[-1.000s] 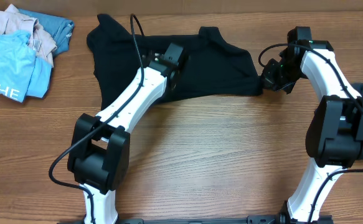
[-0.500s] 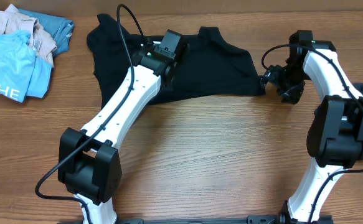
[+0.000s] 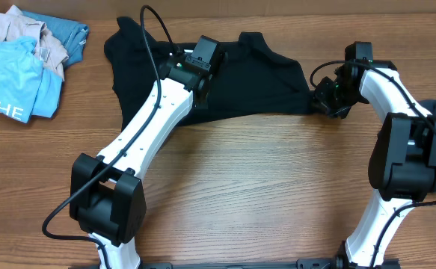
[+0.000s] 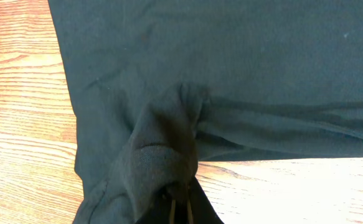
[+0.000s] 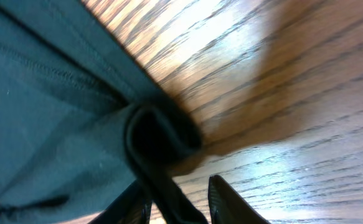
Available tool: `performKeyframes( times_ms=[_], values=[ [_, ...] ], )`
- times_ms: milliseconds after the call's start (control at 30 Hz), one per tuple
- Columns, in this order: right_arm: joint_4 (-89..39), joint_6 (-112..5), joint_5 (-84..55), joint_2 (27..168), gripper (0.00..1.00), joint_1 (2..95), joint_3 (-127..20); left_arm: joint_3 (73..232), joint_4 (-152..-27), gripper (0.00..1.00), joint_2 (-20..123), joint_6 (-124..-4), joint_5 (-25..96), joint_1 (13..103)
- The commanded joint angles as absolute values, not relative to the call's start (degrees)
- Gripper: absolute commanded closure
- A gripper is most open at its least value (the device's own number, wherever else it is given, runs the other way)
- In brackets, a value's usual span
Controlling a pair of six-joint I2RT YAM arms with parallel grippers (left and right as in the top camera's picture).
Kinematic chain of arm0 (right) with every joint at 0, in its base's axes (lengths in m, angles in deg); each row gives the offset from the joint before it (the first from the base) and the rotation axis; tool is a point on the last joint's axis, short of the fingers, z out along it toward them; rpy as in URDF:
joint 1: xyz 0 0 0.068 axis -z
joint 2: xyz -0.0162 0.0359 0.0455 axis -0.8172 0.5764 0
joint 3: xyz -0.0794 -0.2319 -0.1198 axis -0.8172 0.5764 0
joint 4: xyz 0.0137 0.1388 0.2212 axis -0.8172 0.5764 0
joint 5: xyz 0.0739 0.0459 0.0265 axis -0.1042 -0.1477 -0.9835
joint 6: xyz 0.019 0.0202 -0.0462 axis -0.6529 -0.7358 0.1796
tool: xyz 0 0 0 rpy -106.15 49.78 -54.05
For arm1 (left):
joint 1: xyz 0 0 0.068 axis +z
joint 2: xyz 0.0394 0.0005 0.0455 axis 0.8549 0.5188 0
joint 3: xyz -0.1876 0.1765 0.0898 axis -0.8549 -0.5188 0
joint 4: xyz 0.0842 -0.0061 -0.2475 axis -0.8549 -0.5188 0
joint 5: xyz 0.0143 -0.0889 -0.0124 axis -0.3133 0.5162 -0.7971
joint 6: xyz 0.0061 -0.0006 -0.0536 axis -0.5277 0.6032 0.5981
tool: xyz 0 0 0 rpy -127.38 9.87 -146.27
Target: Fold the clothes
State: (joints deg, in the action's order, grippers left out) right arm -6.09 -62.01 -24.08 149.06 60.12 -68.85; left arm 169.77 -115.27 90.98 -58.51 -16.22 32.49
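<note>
Barely started: black T-shirt (image 3: 266, 78) lying spread but unfolded at far middle of table (image 3: 262, 187), bunched fabric pinched tight in left gripper (image 4: 180, 208), right corner between jaws of right gripper (image 5: 178, 200), clamped or not impossible to tell, other garments (image 3: 23, 60) heaped far left awaiting folding
</note>
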Motion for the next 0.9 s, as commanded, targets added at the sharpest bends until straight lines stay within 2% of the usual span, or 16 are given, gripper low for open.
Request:
performKeyframes(
  times_ms=[0, 233, 400, 600, 733, 867],
  values=[
    [-7.12, -62.23, -25.92, 147.53, 0.96, 60.32, -68.46, 171.36, -115.22, 0.96, 89.87, -57.88, -15.95, 32.20],
    [-7.08, -63.72, -28.02, 142.79, 0.96, 60.36, -72.22, 178.64, -119.99, 0.96, 89.06, -60.11, -15.93, 32.09],
    [-2.88, -63.70, -27.78, 129.55, 0.96, 60.36, -79.26, 199.45, -134.00, 0.96, 87.64, -60.08, -15.71, 32.09],
    [5.95, -63.44, -25.63, 121.53, 0.96, 60.36, -97.68, 226.77, -148.07, 0.96, 86.30, -60.08, -13.11, 32.09],
    [11.17, -63.28, -25.46, 121.42, 0.96, 60.36, -109.48, 232.12, -149.25, 0.96, 81.30, -59.14, -10.73, 32.09],
    [9.88, -63.76, -25.48, 121.42, 0.96, 60.36, -116.57, 232.34, -147.42, 0.96, 74.74, -56.00, -10.10, 32.09]
  ],
)
